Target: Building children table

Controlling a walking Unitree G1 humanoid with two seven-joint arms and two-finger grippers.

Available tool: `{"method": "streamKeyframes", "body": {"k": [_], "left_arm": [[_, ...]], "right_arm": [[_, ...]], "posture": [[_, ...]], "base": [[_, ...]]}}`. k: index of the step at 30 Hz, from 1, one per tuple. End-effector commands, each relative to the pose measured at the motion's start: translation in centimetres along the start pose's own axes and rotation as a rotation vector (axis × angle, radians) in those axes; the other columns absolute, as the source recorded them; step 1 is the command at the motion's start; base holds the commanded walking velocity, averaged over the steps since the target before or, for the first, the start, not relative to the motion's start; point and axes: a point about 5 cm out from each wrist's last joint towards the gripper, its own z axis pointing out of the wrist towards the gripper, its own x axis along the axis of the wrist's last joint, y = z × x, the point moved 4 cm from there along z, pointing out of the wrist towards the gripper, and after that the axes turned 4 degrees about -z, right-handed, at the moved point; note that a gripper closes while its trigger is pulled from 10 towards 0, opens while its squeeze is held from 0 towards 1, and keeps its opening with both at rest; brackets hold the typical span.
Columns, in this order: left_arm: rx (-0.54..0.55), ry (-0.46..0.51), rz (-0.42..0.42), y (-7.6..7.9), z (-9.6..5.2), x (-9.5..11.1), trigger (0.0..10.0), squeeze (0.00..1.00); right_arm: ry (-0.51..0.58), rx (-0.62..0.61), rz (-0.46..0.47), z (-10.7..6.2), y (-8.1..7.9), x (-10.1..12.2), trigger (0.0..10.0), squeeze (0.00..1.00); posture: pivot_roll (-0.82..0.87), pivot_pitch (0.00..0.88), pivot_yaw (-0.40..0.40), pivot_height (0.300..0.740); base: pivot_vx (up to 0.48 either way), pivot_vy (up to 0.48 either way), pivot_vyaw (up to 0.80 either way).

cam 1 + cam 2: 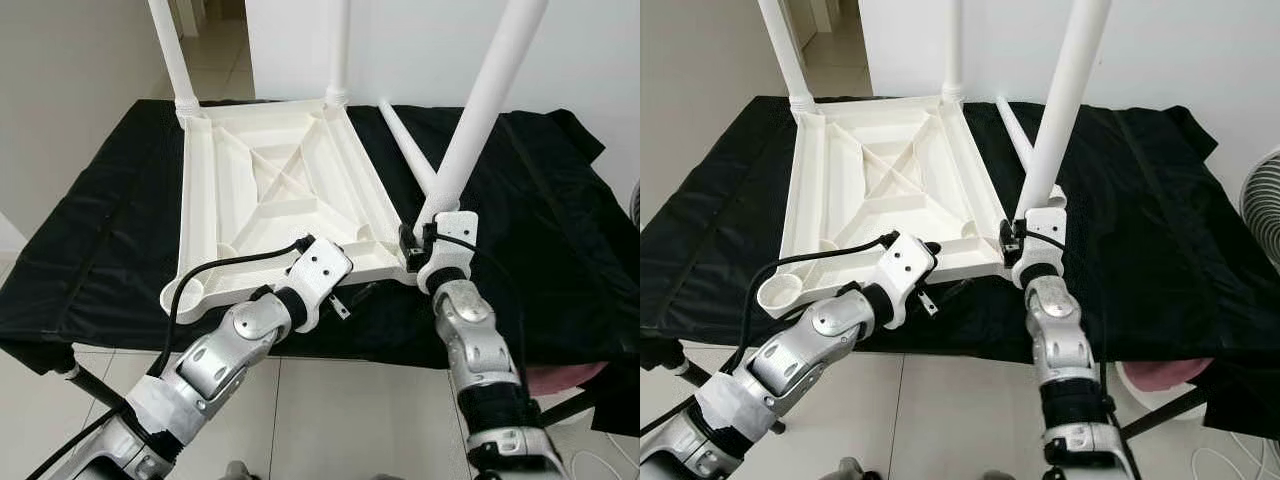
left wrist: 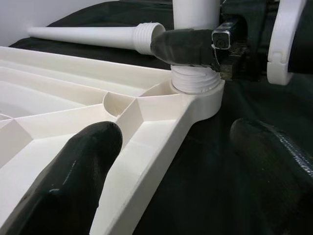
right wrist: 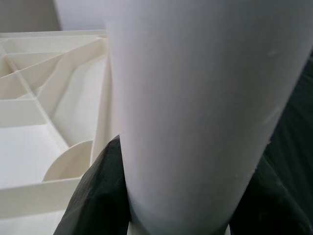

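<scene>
Shiny silver arms reached over the black cloth (image 1: 540, 200). On it lay the white plastic tabletop (image 1: 270, 190), upside down and ribbed. Left gripper (image 2: 161, 161) gaped wide around its near edge. Right gripper (image 3: 161, 196) squeezed a smooth round leg (image 1: 480, 110) standing in the corner socket.
</scene>
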Motion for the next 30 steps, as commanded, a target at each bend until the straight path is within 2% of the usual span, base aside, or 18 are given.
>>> {"method": "streamKeyframes", "body": {"k": [1, 2, 3, 4, 5, 6, 11, 14, 20, 21, 22, 25, 28, 30], "left_arm": [[-0.208, -0.022, 0.008, 1.7, -0.2, -0.3, 10.0, 0.00], [-0.210, -0.020, 0.008, 1.8, -0.2, -0.3, 10.0, 0.00], [-0.210, -0.020, 0.008, 1.8, -0.2, -0.3, 10.0, 0.00], [-0.210, -0.020, 0.009, 1.9, -0.2, -0.3, 10.0, 0.00], [-0.211, -0.021, 0.009, 1.9, -0.2, -0.4, 10.0, 0.00], [-0.210, -0.021, 0.009, 1.9, -0.2, -0.4, 10.0, 0.00], [-0.206, -0.020, 0.011, 1.8, -0.2, -0.4, 10.0, 0.00], [-0.201, -0.019, 0.013, 1.8, -0.1, -0.4, 10.0, 0.00], [-0.199, -0.020, 0.013, 1.8, -0.2, -0.5, 10.0, 0.00], [-0.196, -0.022, 0.013, 1.8, -0.2, -0.5, 10.0, 0.00], [-0.196, -0.022, 0.013, 1.8, -0.2, -0.5, 10.0, 0.00], [-0.180, -0.062, 0.027, 1.5, -0.1, -1.2, 10.0, 0.00], [-0.172, -0.072, 0.030, 1.4, -0.1, -1.4, 10.0, 0.00], [-0.136, -0.104, 0.041, 0.8, 0.2, -1.9, 10.0, 0.00]], "right_arm": [[-0.047, -0.028, 0.016, -0.5, -0.2, -1.1, 10.0, 0.00], [-0.004, -0.073, 0.059, -0.8, -0.9, -0.2, 10.0, 0.00], [-0.004, -0.073, 0.059, -0.8, -0.9, -0.2, 10.0, 0.00], [0.007, -0.082, 0.072, -0.9, -1.1, 0.0, 10.0, 0.33], [0.017, -0.083, 0.075, -1.0, -1.3, 0.3, 10.0, 0.33], [0.020, -0.088, 0.084, -1.0, -1.2, 0.5, 10.0, 1.00], [0.034, -0.109, 0.081, -1.2, -0.3, 1.0, 10.0, 1.00], [0.096, -0.115, 0.081, -1.3, 0.9, 2.2, 10.0, 1.00], [0.115, -0.110, 0.048, -2.0, 1.4, 2.1, 10.0, 1.00], [0.120, -0.057, 0.054, -2.6, 1.0, 1.8, 10.0, 0.00], [0.120, -0.057, 0.054, -2.6, 1.0, 1.8, 10.0, 0.00], [0.129, 0.048, 0.087, -4.5, 0.9, 1.2, 10.0, 0.00], [0.127, 0.057, 0.083, -4.9, 1.1, 1.0, 10.0, 0.00], [0.113, 0.103, 0.098, -5.7, 1.4, 0.6, 10.0, 0.00]], "posture": [[-0.12, 0.028, 0.044, 0.740], [-0.12, 0.028, 0.042, 0.740], [-0.12, 0.028, 0.042, 0.740], [-0.12, 0.029, 0.041, 0.740], [-0.12, 0.029, 0.041, 0.740], [-0.12, 0.031, 0.039, 0.740], [-0.12, 0.033, 0.035, 0.740], [-0.12, 0.034, 0.031, 0.740], [-0.12, 0.036, 0.030, 0.740], [-0.12, 0.036, 0.030, 0.740], [-0.12, 0.036, 0.030, 0.740], [-0.13, 0.045, 0.030, 0.740], [-0.13, 0.045, 0.030, 0.740], [-0.15, 0.054, 0.036, 0.740]], "base": [[0.000, 0.000, 0.00], [0.000, 0.000, 0.00], [0.000, 0.000, 0.00], [0.000, 0.000, 0.00], [0.000, 0.000, 0.00], [0.000, 0.000, 0.00], [0.000, 0.000, 0.00], [0.000, 0.000, 0.00], [0.000, 0.000, 0.00], [0.000, 0.000, 0.00], [0.000, 0.000, 0.00], [0.000, 0.000, 0.00], [0.000, 0.000, 0.00], [0.000, 0.000, 0.00]]}}
